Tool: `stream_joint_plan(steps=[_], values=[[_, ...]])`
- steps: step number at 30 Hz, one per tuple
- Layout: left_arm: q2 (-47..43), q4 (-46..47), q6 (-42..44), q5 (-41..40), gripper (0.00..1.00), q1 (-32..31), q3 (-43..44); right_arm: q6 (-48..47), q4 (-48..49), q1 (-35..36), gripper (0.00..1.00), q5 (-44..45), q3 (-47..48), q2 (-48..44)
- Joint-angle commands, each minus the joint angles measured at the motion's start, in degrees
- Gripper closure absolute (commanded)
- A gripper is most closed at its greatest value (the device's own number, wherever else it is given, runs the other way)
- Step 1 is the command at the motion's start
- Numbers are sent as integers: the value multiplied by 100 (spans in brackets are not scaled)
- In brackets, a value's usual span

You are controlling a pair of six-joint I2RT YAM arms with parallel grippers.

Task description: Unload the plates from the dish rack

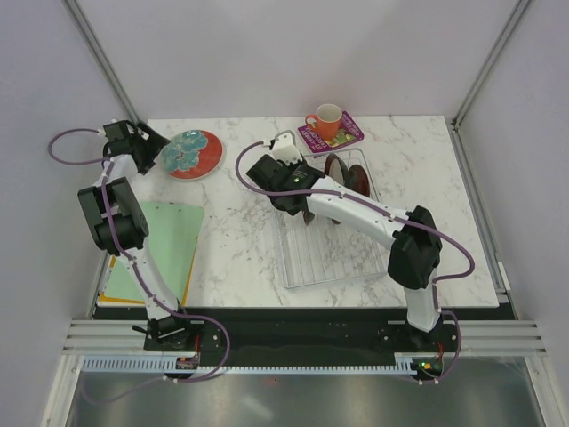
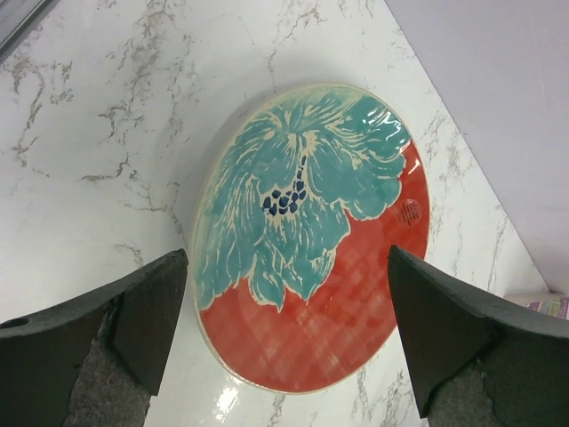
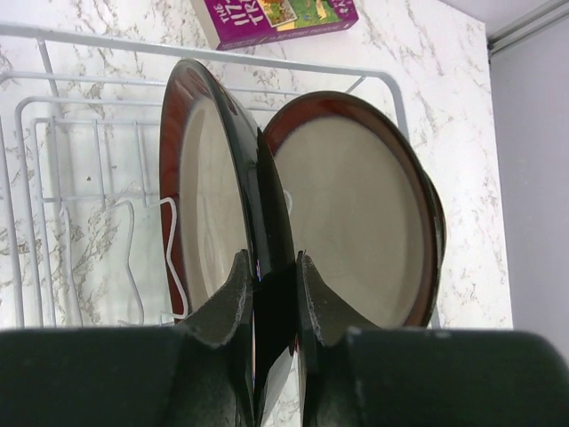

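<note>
A red plate with a teal flower (image 1: pixel 189 153) lies flat on the marble table at the back left. My left gripper (image 1: pixel 147 142) hangs over its near edge, open and empty, and the plate (image 2: pixel 311 240) shows between the fingers. The see-through dish rack (image 1: pixel 329 253) lies right of centre. Dark plates with red rims (image 1: pixel 342 169) stand on edge at its far end. My right gripper (image 3: pixel 272 258) is shut on the rim of the left dark plate (image 3: pixel 200 196). A second plate (image 3: pixel 356 205) stands just to its right. In the top view the right gripper (image 1: pixel 302 200) is over the rack.
An orange mug (image 1: pixel 324 118) stands on a purple book (image 1: pixel 342 135) behind the rack; the book (image 3: pixel 276 13) also shows in the right wrist view. A green mat (image 1: pixel 164 240) lies on yellow sheets at the table's left front. White rack wires (image 3: pixel 53 133) run left of the held plate.
</note>
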Motion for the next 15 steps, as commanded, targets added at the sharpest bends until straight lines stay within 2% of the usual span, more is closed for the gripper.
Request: stream_joint_plan(steps=[1,15], values=[[-460,-117,136,1,0,10,-90,-288,-390,-32,100,1479,500,-350],[-1707,-311,30,555,0,-96,-776,-341,-688,179,100,1664,975,-807]])
